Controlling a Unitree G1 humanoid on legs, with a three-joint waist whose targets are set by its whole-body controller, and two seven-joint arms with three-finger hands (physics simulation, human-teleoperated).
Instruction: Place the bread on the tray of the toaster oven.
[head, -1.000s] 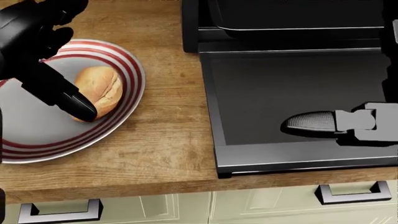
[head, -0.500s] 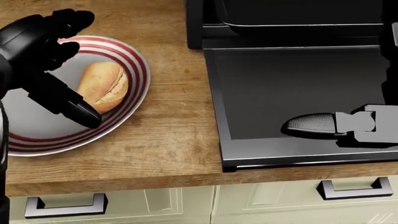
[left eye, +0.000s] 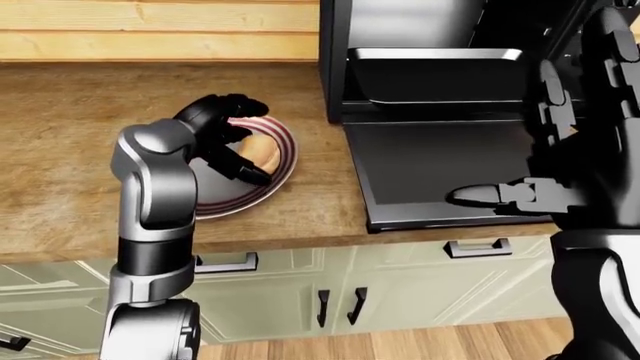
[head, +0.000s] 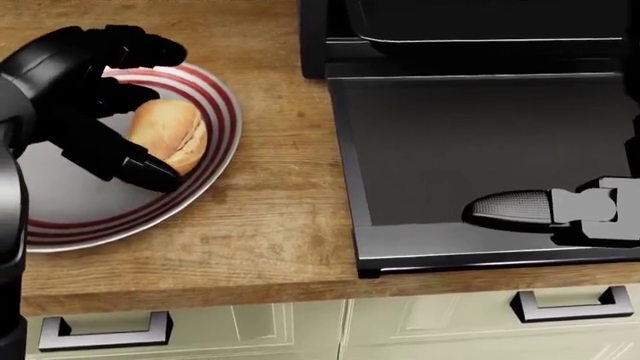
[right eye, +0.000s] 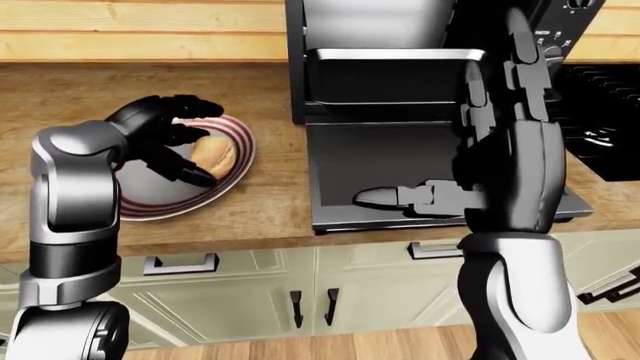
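Note:
A golden bread roll (head: 172, 136) lies on the right side of a white plate with red rings (head: 60, 196). My black left hand (head: 160, 114) is open around the roll. Its thumb (head: 140, 171) reaches under the roll's lower left side, and its fingers (head: 150, 52) arch over the top; I cannot tell whether they touch the roll. The toaster oven (left eye: 420, 45) stands open, its door (head: 450, 142) lying flat. Its metal tray (left eye: 435, 56) sits inside. My right hand (head: 515, 208) hovers open over the door's lower right part, holding nothing.
The plate and oven rest on a wooden counter (head: 280, 202). Below its edge are pale cabinet drawers with metal handles (head: 565, 304). A black stovetop (right eye: 610, 82) lies right of the oven. A wooden wall (left eye: 150, 30) runs behind.
The left hand has shifted right, so its fingers now curl over the roll. The right hand has drifted slightly right and down. The view shifted a little early on.

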